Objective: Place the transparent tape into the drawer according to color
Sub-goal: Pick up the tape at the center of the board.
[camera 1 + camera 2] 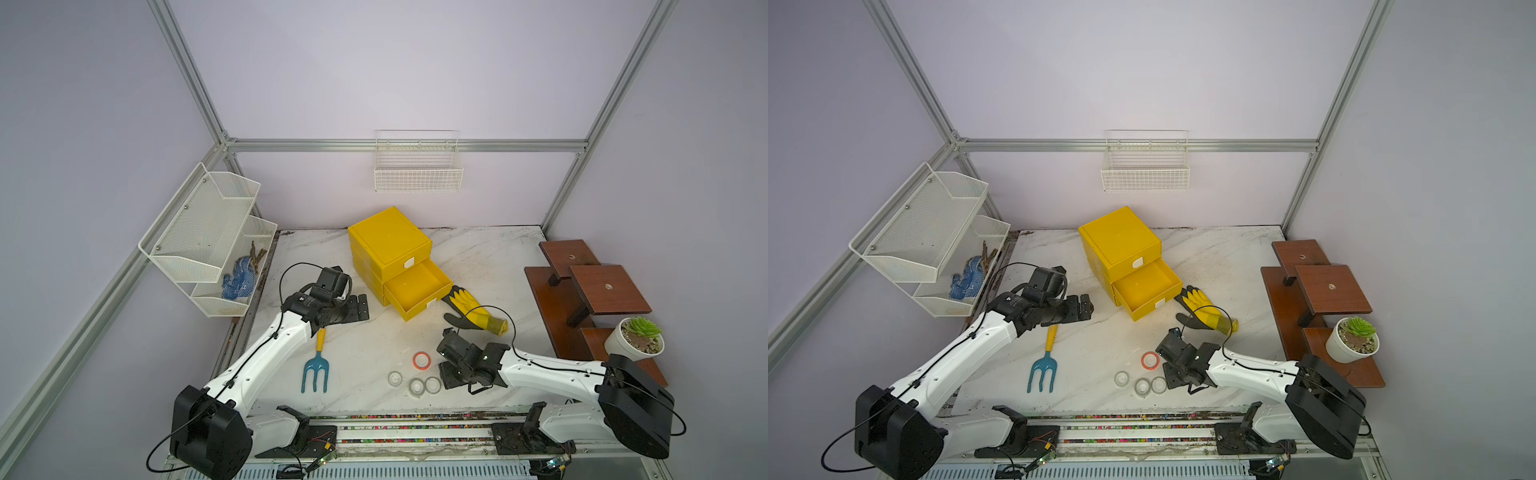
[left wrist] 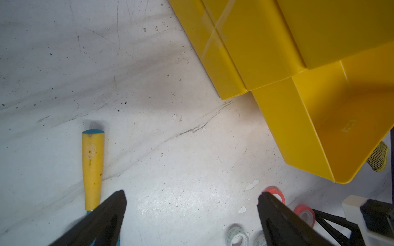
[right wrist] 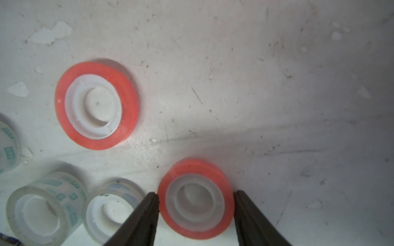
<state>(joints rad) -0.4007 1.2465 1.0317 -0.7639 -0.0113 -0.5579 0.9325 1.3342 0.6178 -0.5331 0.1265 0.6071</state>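
My right claw [image 3: 196, 193] sits low over the worktop [image 1: 365, 353] with a finger either side of a red roll [image 3: 193, 167], pads close to its rim on both sides. I read that as not yet clamped on it, and the roll looks to lie flat, not lifted. Near the claw lies a second red roll [image 3: 97, 105]. Three clear rolls [image 3: 42, 209] are bunched just beside the claw, one almost touching a finger. That makes five rolls in view, all out on the worktop. Well beyond the claw, past the glove [image 1: 473, 311], the cabinet [image 1: 386, 237] has one drawer [image 1: 415, 289] pulled out below the top one; whether it is the middle or the bottom I cannot tell. Its floor shows bare yellow, with no roll in it. The other drawers are shut and what they hold is hidden. My left claw [image 1: 358, 307] hangs with fingers wide apart and nothing between them, near the cabinet's side and well apart from every roll. So I judge the sorting barely begun, as far as shows. This roll has yet to be lifted, carried and dropped. Four more come after it, and the clear ones likely need another drawer opened.
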